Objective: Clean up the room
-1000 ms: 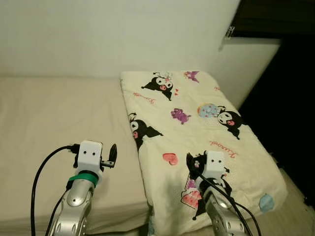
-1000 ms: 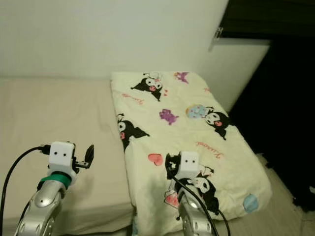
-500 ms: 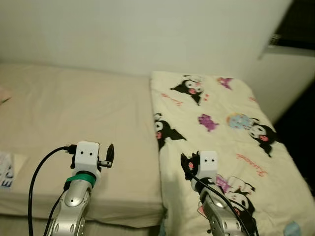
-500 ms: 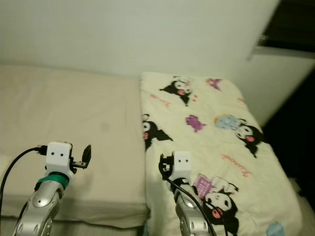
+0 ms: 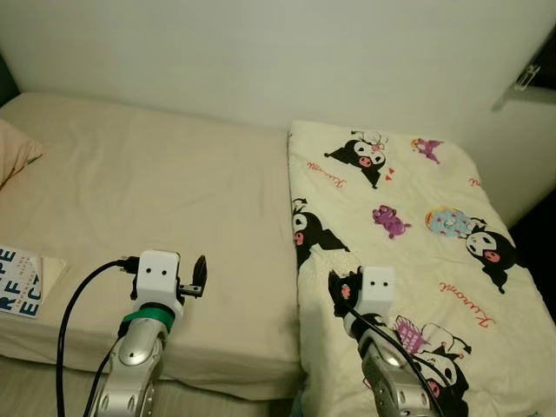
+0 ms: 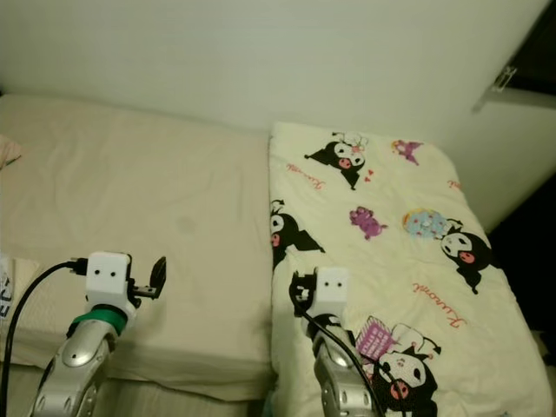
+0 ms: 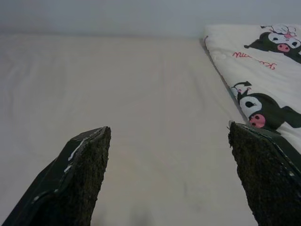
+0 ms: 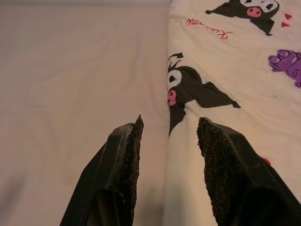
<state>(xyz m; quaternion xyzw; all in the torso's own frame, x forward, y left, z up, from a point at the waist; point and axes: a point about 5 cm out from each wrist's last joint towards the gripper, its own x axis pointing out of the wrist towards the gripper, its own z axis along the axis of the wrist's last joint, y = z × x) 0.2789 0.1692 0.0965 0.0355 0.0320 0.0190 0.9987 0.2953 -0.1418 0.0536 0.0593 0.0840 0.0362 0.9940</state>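
A cream quilt (image 5: pixel 408 208) printed with black cartoon figures lies folded over the right part of a bed with a beige sheet (image 5: pixel 156 182). My left gripper (image 7: pixel 167 134) is held well above the sheet near the bed's front edge, open wide with nothing between its fingers. My right gripper (image 8: pixel 169 125) hovers above the quilt's left border, where quilt meets sheet, open by a narrower gap and holding nothing. In the left eye view both silver arms rise from below, the left gripper (image 5: pixel 193 278) over the sheet and the right gripper (image 5: pixel 340 291) over the quilt.
A pale pillow corner (image 5: pixel 13 152) shows at the far left edge. A printed paper or booklet with large letters (image 5: pixel 17 282) lies on the bed's front left. A plain wall (image 5: pixel 261 52) stands behind the bed. A dark gap (image 5: pixel 546 239) lies right of the quilt.
The camera has turned left, so the quilt now sits further right and the pillow corner and printed paper have come into view. Both arms keep the same pose.
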